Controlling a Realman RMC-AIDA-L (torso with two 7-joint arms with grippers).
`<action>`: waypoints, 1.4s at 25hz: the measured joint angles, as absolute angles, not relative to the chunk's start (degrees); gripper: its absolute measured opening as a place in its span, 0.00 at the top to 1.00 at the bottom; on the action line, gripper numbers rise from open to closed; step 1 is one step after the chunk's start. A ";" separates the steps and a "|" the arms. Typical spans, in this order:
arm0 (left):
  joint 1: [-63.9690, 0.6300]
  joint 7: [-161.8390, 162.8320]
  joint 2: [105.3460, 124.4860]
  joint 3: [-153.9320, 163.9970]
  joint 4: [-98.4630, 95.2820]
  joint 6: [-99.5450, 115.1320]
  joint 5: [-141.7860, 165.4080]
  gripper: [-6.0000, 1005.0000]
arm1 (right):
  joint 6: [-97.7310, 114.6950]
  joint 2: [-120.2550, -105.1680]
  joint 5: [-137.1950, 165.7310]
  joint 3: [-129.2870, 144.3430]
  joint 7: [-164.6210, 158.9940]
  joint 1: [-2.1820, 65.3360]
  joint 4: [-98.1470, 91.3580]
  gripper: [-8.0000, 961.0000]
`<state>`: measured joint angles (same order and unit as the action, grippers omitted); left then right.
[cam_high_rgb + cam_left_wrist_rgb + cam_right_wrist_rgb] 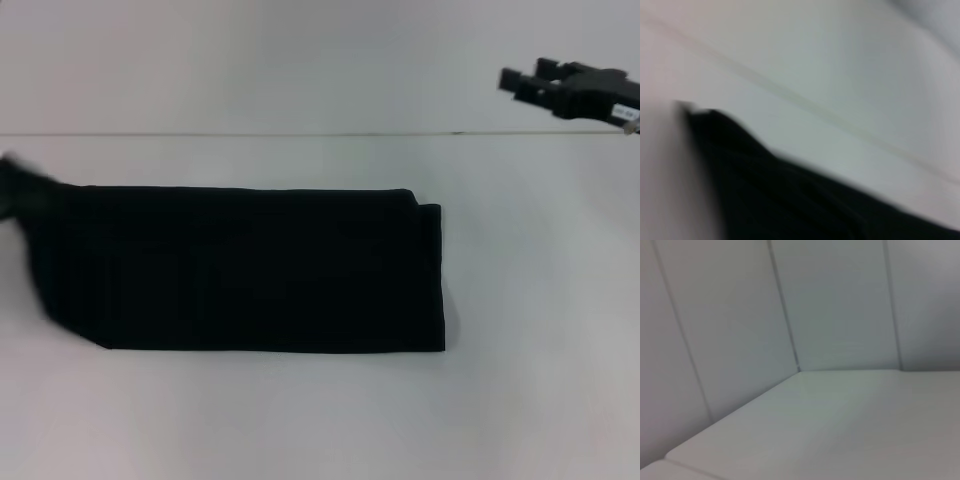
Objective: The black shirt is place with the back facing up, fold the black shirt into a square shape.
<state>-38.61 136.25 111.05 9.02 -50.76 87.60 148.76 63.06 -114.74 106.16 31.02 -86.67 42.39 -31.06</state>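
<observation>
Black shirt (250, 270), limp long band: likely light, floppy; grasp end edge beside left gripper (15, 190), its fingers closed on the shirt.

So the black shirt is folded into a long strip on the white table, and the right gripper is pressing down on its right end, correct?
Not quite. The black shirt does lie folded in a long strip on the white table, but the head view shows the right gripper raised well clear of the shirt's right end, not touching it.

The head view looks forward and down at the long folded matte black fabric shirt (250, 270), which the left wrist view sees close up (805, 200), while the right wrist view faces pale wall panels (840, 305).
</observation>
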 joint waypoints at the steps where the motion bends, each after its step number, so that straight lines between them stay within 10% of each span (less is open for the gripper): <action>1: -40.33 136.52 111.10 9.86 -49.84 89.09 146.51 0.97 | 62.21 -114.64 105.44 31.03 -86.21 42.09 -31.06 0.27; 4: -44.97 136.62 112.61 13.78 -46.94 92.26 139.67 0.97 | 60.24 -113.80 103.79 31.00 -85.13 41.08 -31.09 0.27; 12: -49.73 132.04 124.17 26.57 -36.34 83.20 130.24 0.97 | 61.60 -109.87 103.15 30.76 -84.90 38.31 -31.29 0.27; 18: -46.83 102.51 124.73 24.45 -7.75 71.96 114.52 0.97 | 61.76 -109.17 103.33 31.10 -84.78 37.59 -31.29 0.27; 35: -40.43 97.25 123.89 21.45 -15.85 97.46 111.65 0.60 | 65.46 -107.68 119.01 36.39 -106.88 41.23 -31.03 0.27</action>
<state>-40.43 97.25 123.89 21.45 -15.85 97.46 111.65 65.46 -107.68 119.01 36.39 -106.89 41.23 -31.03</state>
